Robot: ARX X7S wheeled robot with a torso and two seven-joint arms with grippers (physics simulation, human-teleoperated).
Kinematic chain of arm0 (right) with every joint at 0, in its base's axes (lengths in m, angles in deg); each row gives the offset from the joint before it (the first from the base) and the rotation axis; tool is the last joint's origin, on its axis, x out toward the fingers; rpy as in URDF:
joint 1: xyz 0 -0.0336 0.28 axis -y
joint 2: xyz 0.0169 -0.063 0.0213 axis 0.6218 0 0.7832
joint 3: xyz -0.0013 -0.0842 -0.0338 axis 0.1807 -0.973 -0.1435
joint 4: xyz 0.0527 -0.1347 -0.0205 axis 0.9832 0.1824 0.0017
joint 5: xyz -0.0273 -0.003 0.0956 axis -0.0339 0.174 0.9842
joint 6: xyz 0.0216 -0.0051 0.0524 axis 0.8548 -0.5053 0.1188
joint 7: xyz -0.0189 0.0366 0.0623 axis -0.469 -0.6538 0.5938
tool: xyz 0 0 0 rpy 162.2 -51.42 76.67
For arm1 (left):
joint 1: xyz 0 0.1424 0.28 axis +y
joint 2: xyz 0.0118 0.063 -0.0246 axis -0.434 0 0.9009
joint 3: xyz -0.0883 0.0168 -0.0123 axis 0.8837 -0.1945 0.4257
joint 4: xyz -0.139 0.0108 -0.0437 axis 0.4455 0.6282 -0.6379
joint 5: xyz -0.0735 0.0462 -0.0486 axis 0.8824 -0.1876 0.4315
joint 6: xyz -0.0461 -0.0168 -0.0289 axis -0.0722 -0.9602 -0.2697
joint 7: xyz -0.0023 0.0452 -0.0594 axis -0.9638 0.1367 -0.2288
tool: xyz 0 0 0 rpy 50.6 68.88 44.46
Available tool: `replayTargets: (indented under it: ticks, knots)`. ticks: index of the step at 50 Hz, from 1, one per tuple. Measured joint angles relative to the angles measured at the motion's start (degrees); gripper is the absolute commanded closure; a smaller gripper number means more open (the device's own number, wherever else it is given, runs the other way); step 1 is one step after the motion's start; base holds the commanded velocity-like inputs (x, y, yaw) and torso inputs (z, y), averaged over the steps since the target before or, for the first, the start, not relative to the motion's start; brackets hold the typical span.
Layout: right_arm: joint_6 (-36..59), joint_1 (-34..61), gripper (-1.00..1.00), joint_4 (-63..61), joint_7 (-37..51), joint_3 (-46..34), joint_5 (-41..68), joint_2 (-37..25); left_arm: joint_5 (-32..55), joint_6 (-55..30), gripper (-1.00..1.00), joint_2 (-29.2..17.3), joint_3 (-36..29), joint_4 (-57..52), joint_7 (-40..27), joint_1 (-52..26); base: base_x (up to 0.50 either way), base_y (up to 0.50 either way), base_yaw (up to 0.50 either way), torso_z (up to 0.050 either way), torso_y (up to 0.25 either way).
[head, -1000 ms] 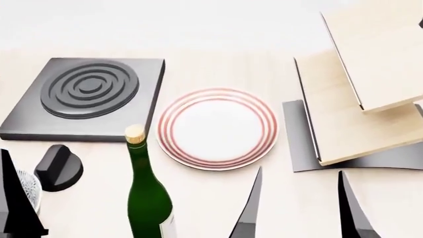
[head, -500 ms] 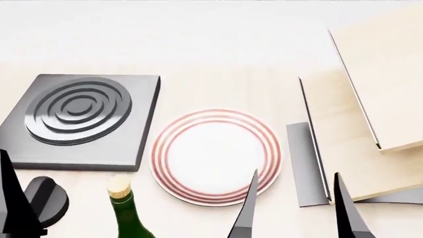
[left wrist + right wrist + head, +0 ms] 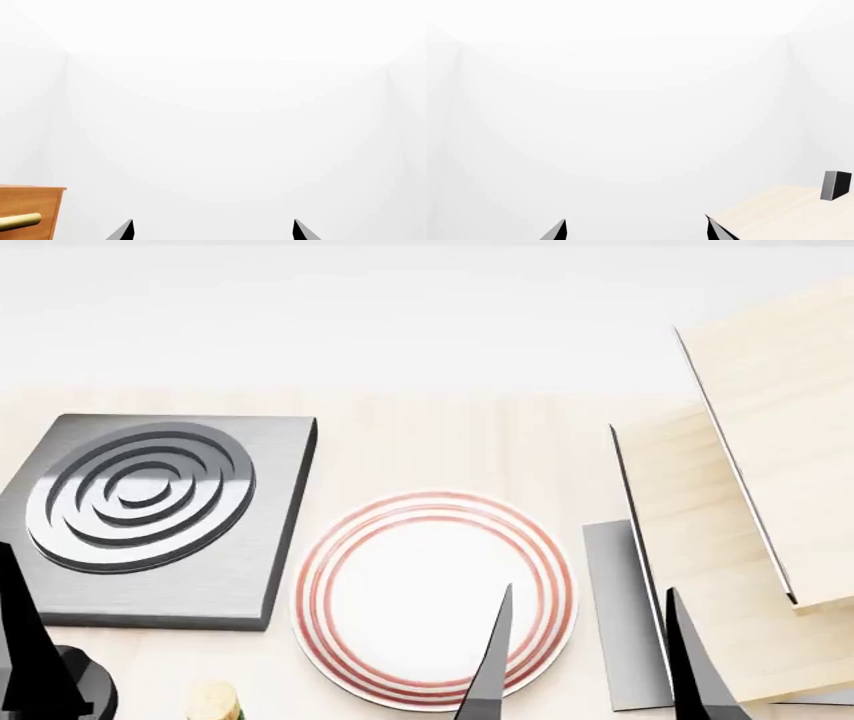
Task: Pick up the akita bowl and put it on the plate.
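Observation:
The plate (image 3: 434, 600), white with thin red rings, lies flat on the pale wooden table in the head view, low in the middle. The akita bowl is out of view in every frame. My right gripper (image 3: 587, 660) is open, its two dark fingers rising from the bottom edge, the left one overlapping the plate's near right rim. Of the left gripper only one dark finger (image 3: 27, 660) shows at the bottom left. In the wrist views, the left gripper (image 3: 212, 231) and the right gripper (image 3: 637, 231) both stand open with nothing between the tips, facing white walls.
A grey square burner (image 3: 140, 510) lies left of the plate. A cork-topped bottle (image 3: 214, 702) and a black knob (image 3: 91, 692) peek in at the bottom left. A tilted wooden rack (image 3: 721, 530) on a grey base (image 3: 627, 620) fills the right. A brown cabinet (image 3: 30, 210) shows in the left wrist view.
The head view has shifted, so everything on the table slid down the picture. The green bottle dropped to just its cork, and the bowl's edge at the bottom left left the frame.

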Motion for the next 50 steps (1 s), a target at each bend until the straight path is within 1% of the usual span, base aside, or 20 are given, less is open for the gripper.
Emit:
replayTargets:
  ticks: [8, 16, 20, 50]
  knots:
    - [-0.19, 0.05, -1.00, 0.14, 0.13, -0.21, 0.10, -0.19, 0.00, 0.09, -1.00, -0.18, -0.16, -0.02, -0.25, 0.03, 0.33, 0.00, 0.00, 0.000, 0.000]
    - [-0.88, 0.14, -1.00, 0.85, 0.82, -0.17, -0.30, 0.00, -0.05, 0.30, -1.00, -0.32, -0.38, 0.21, -0.45, 0.01, 0.00, 0.00, 0.00, 0.000, 0.000]
    - [-1.16, 0.20, -1.00, 1.15, 1.28, 0.02, -0.40, 0.00, -0.10, 0.39, -1.00, -0.31, -0.57, 0.30, -0.51, 0.00, 0.00, 0.39, 0.00, 0.000, 0.000]
    - [-2.26, 0.34, -1.00, 2.04, 1.54, -0.84, 0.83, -0.53, 0.12, -0.08, -1.00, -1.40, -0.66, 0.58, -1.43, -0.08, 0.00, 0.00, 0.00, 0.000, 0.000]
